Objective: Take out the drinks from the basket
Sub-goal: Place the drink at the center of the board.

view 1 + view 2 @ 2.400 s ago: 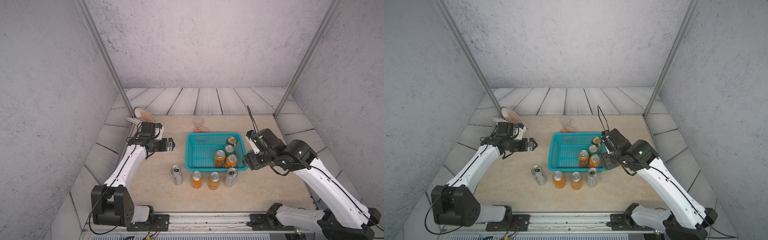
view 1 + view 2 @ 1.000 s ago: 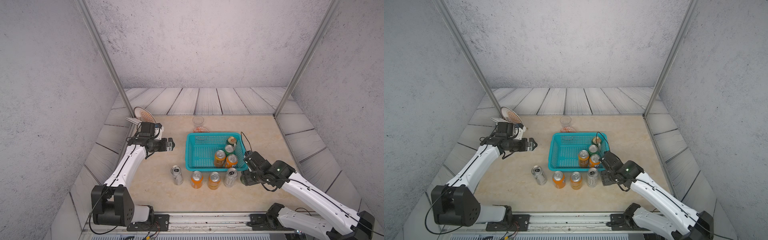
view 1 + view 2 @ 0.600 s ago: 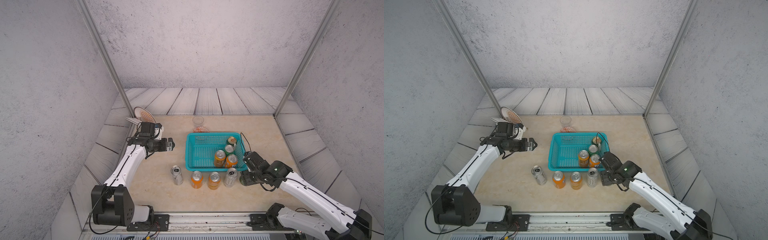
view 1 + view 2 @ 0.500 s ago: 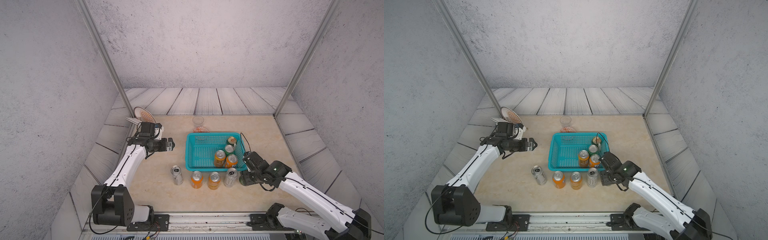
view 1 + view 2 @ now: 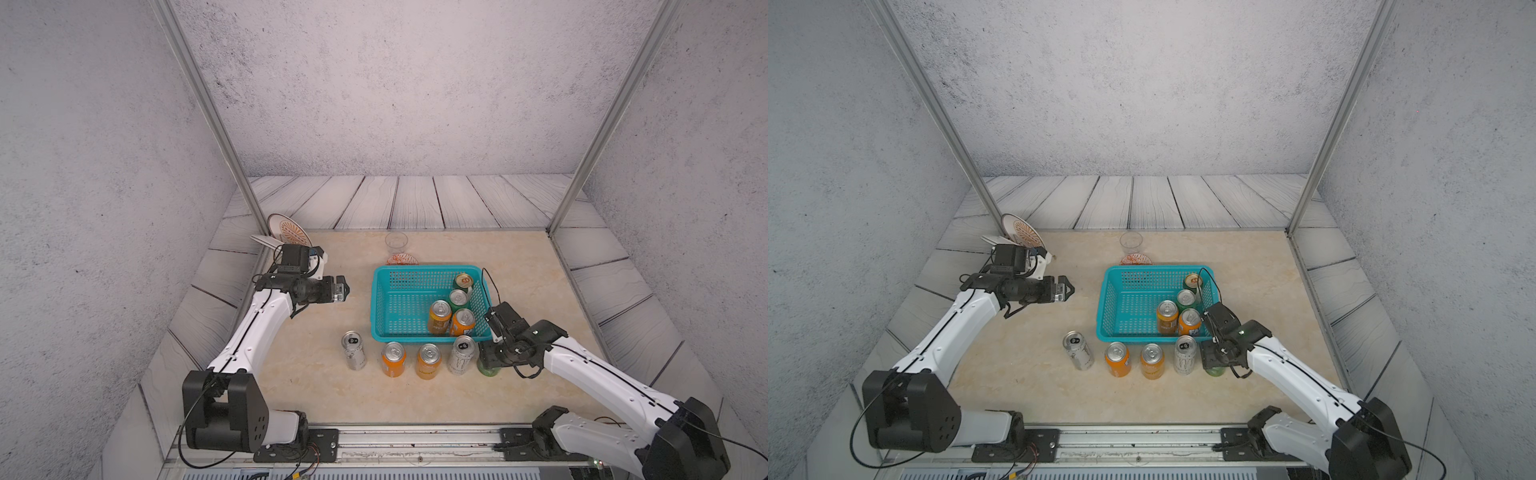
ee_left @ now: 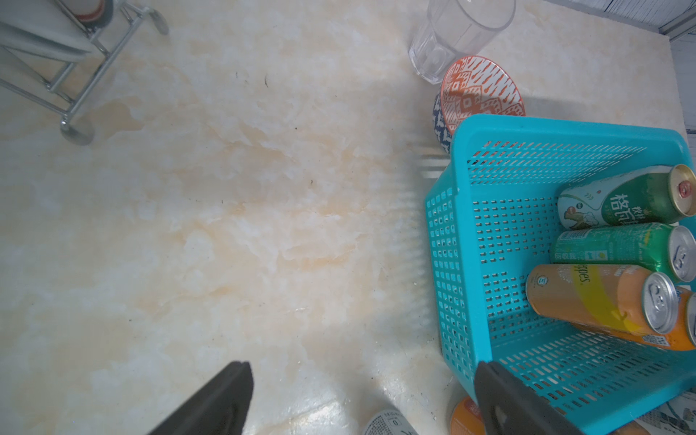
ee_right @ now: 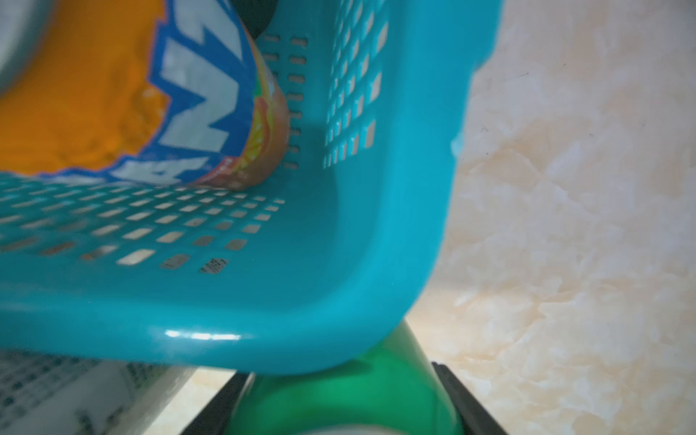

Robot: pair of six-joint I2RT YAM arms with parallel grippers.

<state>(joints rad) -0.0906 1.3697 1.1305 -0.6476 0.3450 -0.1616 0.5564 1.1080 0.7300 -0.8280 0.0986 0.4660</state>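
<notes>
Beside the basket [image 5: 415, 269], right tool [image 5: 488, 360] grips green can [image 5: 489, 371], left tool [image 5: 344, 289] gapes; orange can [image 6: 587, 297] reads "ppes".

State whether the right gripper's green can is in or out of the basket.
Out: the green can, held by the right gripper, stands beside the basket.

The basket [image 5: 401, 303] has its left half free, while four cans [image 5: 439, 316] crowd its right wall.

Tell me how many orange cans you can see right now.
4. Two stand inside the basket, by its near right corner: inner orange can and corner orange can. Two stand on the table before it: left orange can and middle orange can. None seems hidden.
</notes>
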